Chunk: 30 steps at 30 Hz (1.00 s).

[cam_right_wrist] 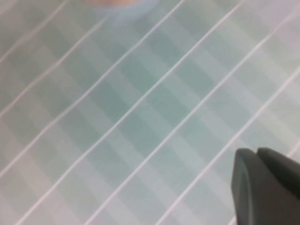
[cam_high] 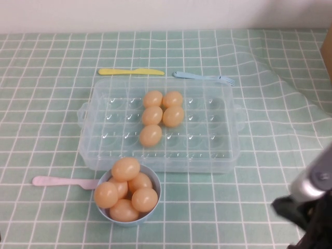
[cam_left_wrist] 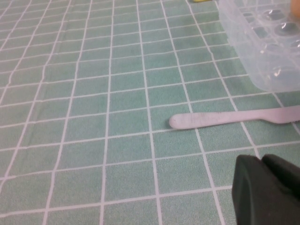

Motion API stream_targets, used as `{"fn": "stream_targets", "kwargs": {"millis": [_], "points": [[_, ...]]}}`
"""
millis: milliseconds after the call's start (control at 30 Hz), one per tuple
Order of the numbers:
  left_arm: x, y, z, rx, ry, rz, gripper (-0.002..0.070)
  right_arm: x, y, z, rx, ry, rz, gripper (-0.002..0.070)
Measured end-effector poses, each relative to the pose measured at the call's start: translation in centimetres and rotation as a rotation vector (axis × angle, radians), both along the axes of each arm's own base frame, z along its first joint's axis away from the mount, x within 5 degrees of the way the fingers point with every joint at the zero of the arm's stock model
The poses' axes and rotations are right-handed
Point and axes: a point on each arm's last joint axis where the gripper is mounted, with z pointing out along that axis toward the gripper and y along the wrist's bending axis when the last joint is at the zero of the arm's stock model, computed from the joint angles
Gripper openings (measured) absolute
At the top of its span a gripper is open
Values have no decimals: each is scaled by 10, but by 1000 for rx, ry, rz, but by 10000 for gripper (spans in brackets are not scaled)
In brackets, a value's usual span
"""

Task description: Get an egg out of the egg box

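- Five small, smooth, pale orange-tan oval eggs sit in the large clear plastic rectangular egg box, grouped near its middle: two side by side in the far row, two in the row nearer, and one alone nearer still.
- That lone egg, slightly glossy with a soft highlight, rests in a round dimple, touching none of the others that I can make out.
- Rows of empty round dimples fill the remainder of the egg box, and small handles jut from its left and right ends.
- Six more eggs of the same look are heaped in a small round light-blue bowl just in front of the egg box.
- Beside the bowl on the left lies a pale pink plastic knife, flat on the green-and-white checked cloth covering the desk.
- Beyond the egg box lie a yellow plastic knife and a light-blue plastic fork.
- Right hand is at the near right corner of the desk, well apart from the egg box, fully closed with nothing in it.
- Left hand hovers low over the cloth near the pink knife's handle; it is fully closed with nothing in it.
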Motion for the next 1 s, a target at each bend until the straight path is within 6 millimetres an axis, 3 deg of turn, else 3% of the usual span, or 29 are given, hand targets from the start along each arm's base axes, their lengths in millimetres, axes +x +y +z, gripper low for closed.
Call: {"fn": "stream_targets", "kwargs": {"millis": [167,400,733,1000], "points": [[0,0,0,0,0,0,-3,3,-48,-23,174,-250,-231,-18],[0,0,0,0,0,0,-3,-26,-102,-52,290,-516,-552,-18],[0,0,0,0,0,0,-3,-60,-122,-88,356,-644,-733,-18],[0,0,0,0,0,0,-3,-70,-120,-107,275,-489,-733,-18]]}}
